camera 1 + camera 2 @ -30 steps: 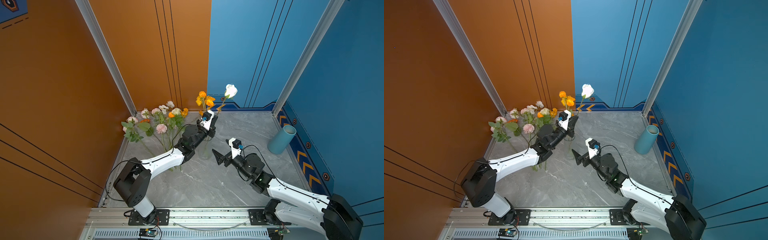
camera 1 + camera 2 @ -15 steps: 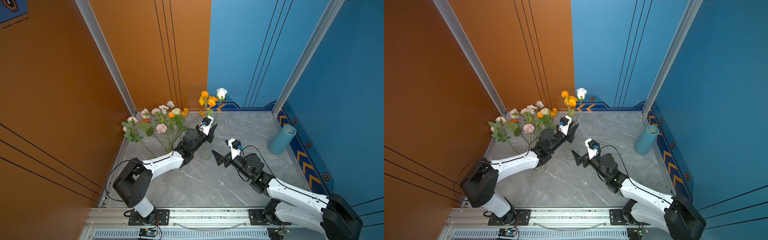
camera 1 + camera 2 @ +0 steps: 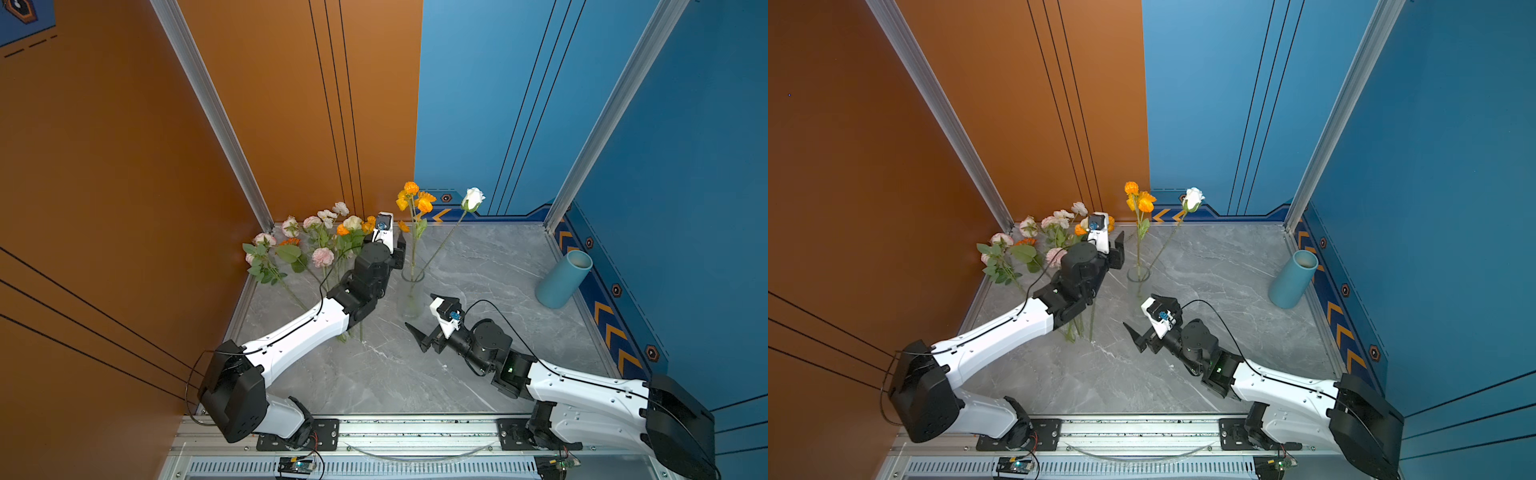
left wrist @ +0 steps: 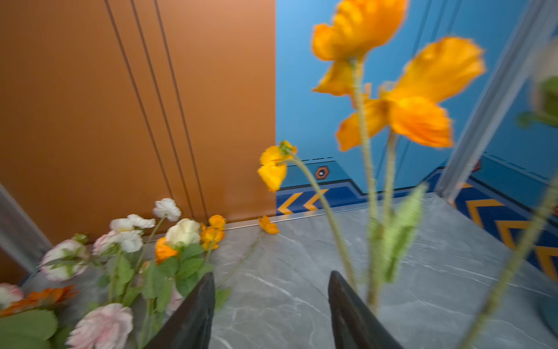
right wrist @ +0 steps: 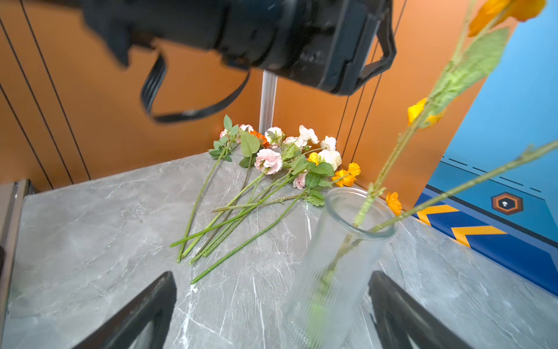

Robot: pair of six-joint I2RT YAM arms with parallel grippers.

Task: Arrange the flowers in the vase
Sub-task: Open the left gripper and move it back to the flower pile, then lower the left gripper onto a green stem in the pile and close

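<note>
1. At the left gripper: opened within the last second, jaws now apart with nothing between them, and drawn a little away from the vase toward the back-left corner of the table.
2. At the right gripper: kept wide apart as before, empty, moving just beside the vase on its front side, with no visible touching.
3. In the vase, near the middle of the table: two stems now, with the orange flowers nearly upright and the white rose leaning on the rim toward the back-right corner.
4. A second ago, still held by its stem above the vase; now let go and standing alone. To be judged as one placing finished.
5. In the back-left corner: still lying flat, the rest of the flowers, pink, cream and orange, with stems pointing toward the front edge. Probably to be fetched next by the left gripper, as the nearer one.
6. To be watched: a narrow glass vase with a long leaning stem, perhaps easy to tip if knocked.
</note>
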